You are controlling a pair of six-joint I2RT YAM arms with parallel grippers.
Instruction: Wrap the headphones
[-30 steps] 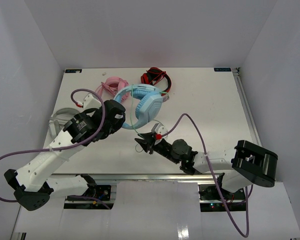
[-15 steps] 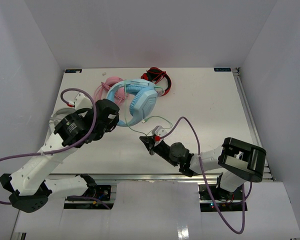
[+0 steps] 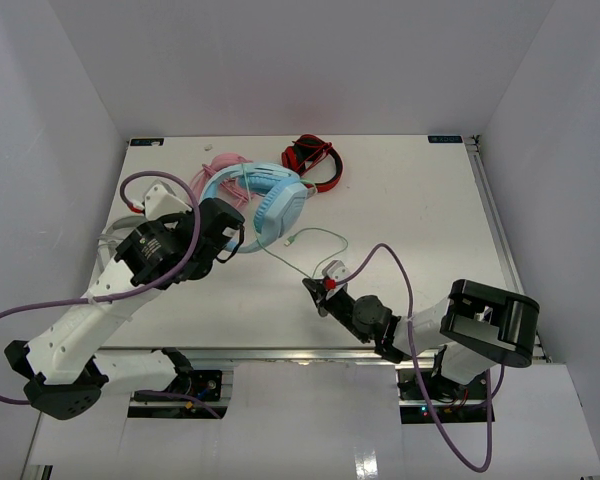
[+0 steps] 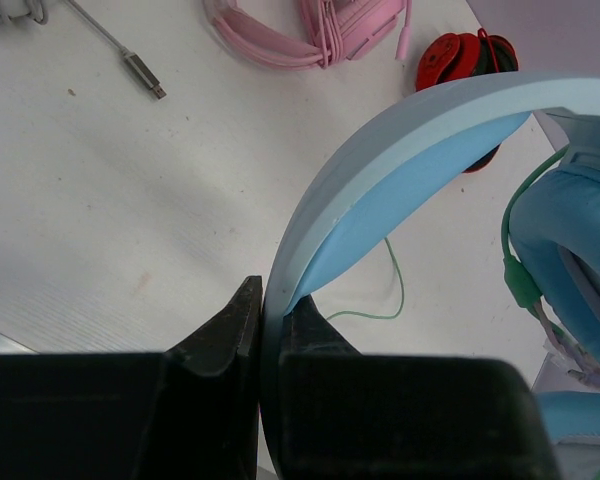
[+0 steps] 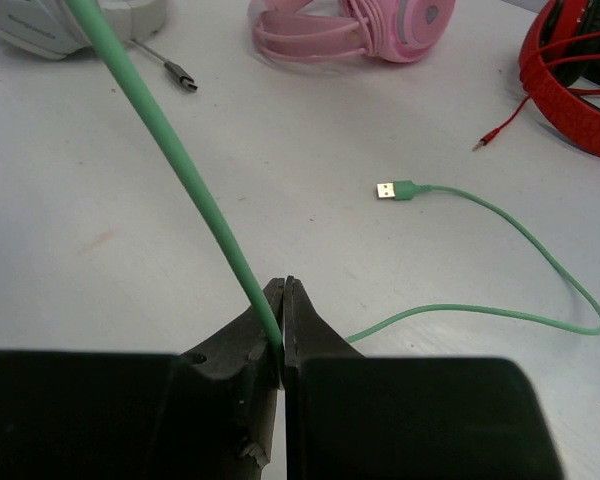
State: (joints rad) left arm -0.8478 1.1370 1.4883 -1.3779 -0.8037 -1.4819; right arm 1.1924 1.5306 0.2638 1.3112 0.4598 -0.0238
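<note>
Each arm is built of white shell links joined by round black motor housings; the left arm (image 3: 80, 325) stands on a black foot, and the right arm (image 3: 425, 332) has a large boxy black joint near its base. A thin purple cable (image 3: 383, 246) runs in loose loops along each arm. The fingers (image 5: 235, 345) are matte black wedges, and the right wrist bears a small white block with a red dot (image 3: 329, 284).

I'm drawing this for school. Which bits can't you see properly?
Top view: grey-white plastic headset, mostly under the left arm.
Left wrist view: light blue padded over-ear headphones, ear cup cut off by the right edge.
Right wrist view: red round headset, cut off by the right edge.
Top view: thin pale green cable, its plug too small to see clearly.
</note>
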